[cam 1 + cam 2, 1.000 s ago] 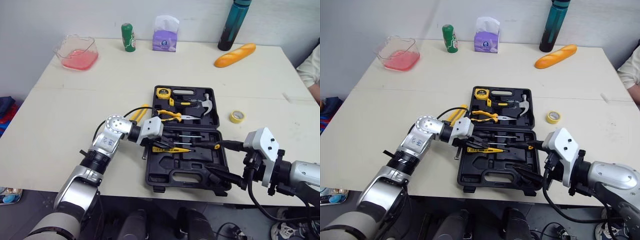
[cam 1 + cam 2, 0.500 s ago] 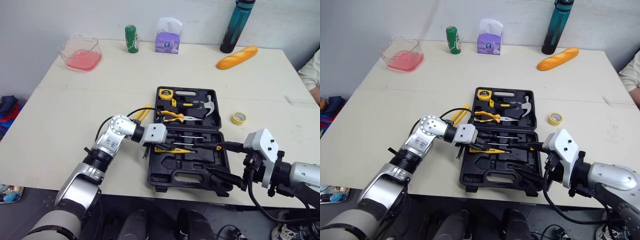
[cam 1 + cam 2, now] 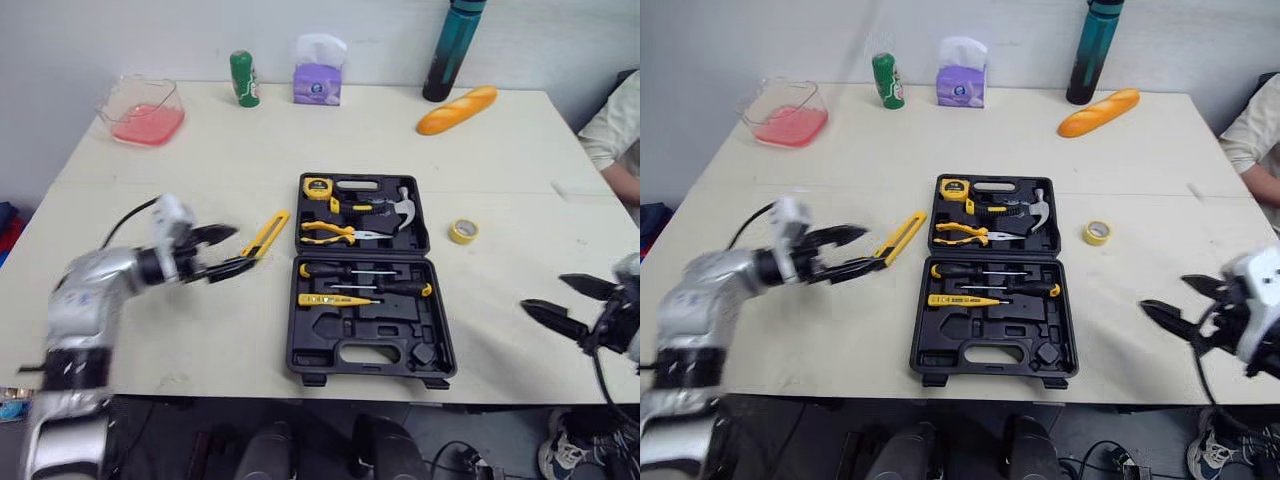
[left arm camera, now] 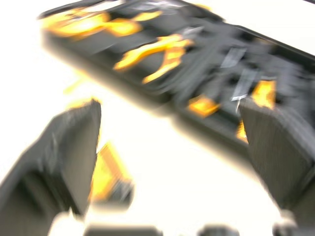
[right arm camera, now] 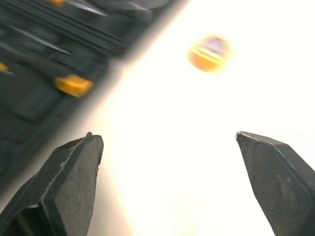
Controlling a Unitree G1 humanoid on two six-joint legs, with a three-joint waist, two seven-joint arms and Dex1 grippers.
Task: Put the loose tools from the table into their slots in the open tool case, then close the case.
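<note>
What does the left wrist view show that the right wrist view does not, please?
Left wrist view, not the right: the yellow utility knife lying on the table beside one finger of the open left pincer, and the yellow-handled pliers seated in the tool case. Right wrist view, more fully than the left: the yellow tape roll lying on the table ahead of the open right pincer. Shared: the open black tool case and the pale table.
</note>
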